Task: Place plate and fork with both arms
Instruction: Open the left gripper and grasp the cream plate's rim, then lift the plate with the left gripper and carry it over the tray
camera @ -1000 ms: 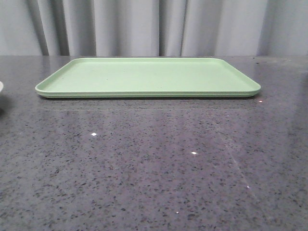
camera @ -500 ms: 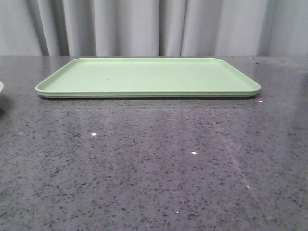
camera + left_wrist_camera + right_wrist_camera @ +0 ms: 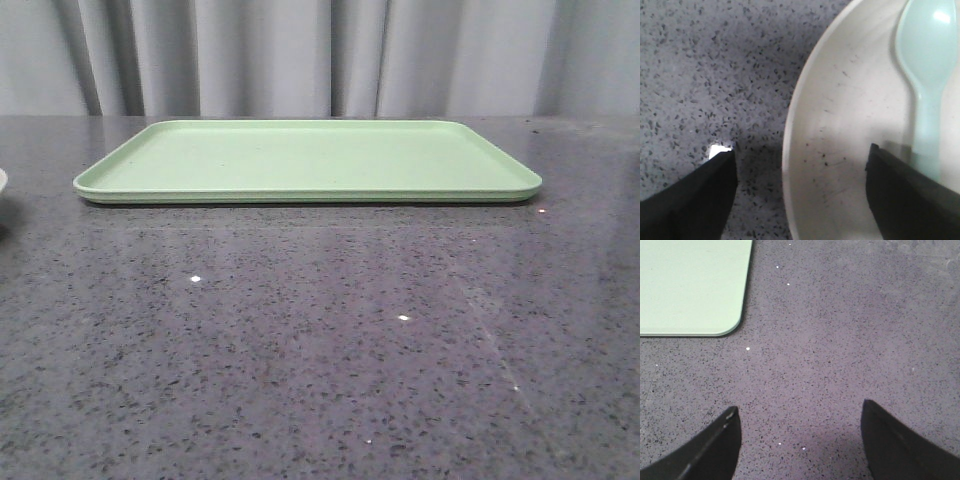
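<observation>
The plate is round, shallow and cream-white with faint dark scuffs and a raised rim; it lies flat on the speckled grey bench, at the far left edge of the front view. A pale blue fork rests inside it. The left claw hangs released, straddling the rim: one finger over the bench, the other inside the plate. The right claw is spread wide over bare bench near a corner of the green tray.
</observation>
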You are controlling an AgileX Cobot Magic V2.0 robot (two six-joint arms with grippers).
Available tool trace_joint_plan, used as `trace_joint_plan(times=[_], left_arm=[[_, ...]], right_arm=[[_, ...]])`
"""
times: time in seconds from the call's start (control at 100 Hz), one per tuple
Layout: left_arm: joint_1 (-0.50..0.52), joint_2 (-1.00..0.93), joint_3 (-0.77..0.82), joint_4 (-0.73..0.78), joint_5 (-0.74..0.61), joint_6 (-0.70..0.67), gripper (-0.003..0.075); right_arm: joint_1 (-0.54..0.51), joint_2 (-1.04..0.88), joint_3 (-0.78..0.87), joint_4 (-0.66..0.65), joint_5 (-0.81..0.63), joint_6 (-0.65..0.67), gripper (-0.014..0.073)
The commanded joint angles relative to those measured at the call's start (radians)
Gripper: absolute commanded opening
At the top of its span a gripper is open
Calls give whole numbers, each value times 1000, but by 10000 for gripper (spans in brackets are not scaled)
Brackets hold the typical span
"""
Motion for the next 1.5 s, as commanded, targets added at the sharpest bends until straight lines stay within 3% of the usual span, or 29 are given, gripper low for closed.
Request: trace_joint_plan(times=[0.0,0.29,0.82,1.29,1.49], left_arm=[[2,-18,-21,-19,-43,-1,512],[2,-18,-21,-19,-37,-1,478],[2,-18,-21,-19,-19,-1,-22],[2,-20,-21,-47,-5,2,-20],[2,-20,-21,-169,11,74,-20]], right_arm=[[-6,12,-33,-1,-71,-11,511],[-6,12,-33,-1,-71,-11,511],[-6,12,-33,0,-71,-11,511],[-6,12,-33,0,-71,-11,511],[-6,12,-33,0,-71,-11,511]])
